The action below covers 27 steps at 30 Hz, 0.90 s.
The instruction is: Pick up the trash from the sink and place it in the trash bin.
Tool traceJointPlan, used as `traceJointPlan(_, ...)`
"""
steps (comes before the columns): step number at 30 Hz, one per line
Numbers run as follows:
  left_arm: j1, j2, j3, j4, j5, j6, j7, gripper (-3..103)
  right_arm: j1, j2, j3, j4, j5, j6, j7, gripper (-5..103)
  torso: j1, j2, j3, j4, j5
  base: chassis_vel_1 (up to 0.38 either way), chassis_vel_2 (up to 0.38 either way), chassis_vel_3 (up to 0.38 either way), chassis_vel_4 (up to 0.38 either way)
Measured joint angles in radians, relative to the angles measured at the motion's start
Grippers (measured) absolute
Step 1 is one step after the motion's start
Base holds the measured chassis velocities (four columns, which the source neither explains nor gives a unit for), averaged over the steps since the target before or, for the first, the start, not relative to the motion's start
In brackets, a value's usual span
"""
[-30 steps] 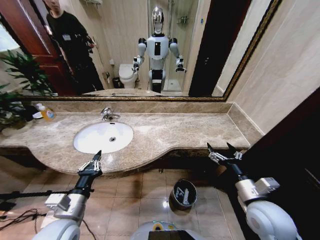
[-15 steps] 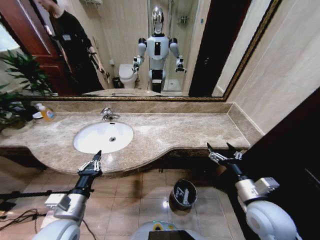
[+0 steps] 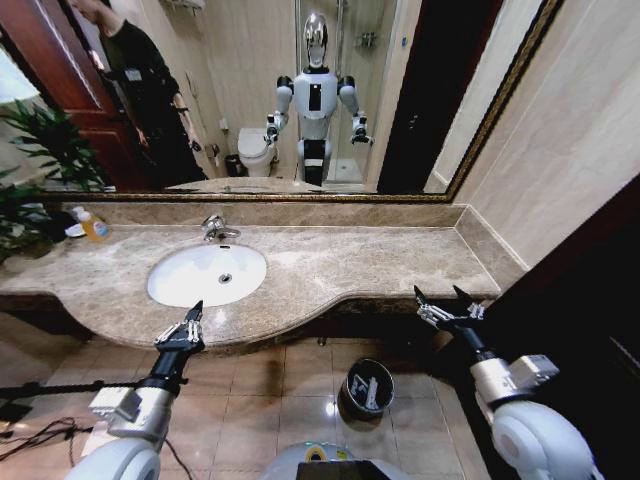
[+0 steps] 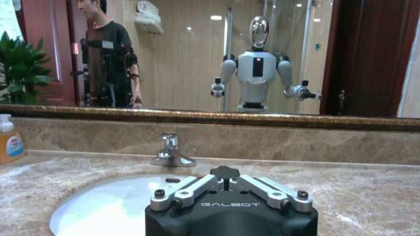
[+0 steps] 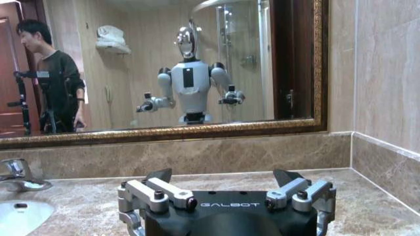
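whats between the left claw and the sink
In the head view, just a strip of bare marble countertop at its front edge separates the left claw from the sink; nothing lies on that stretch.

Plenty of room over the sink: bowl's bare white, nothing sitting in it, so straight down from above is wide open. The faucet sticks up at the sink's back rim, so that side's blocked. An orange soap bottle stands well off to the sink's left by the backsplash. Countertop right of the sink is flat, open marble.
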Motion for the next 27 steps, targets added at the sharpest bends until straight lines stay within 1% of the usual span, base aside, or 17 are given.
traceJointPlan(27, 0.000, 0.000, 0.000, 0.000, 0.000, 0.000, 0.000, 0, 0.000, 0.000, 0.000, 0.000, 0.000, 0.001, 0.000, 100, 0.000, 0.000, 0.000, 0.0000, 0.0000, 0.000, 0.000, 0.000, 0.000)
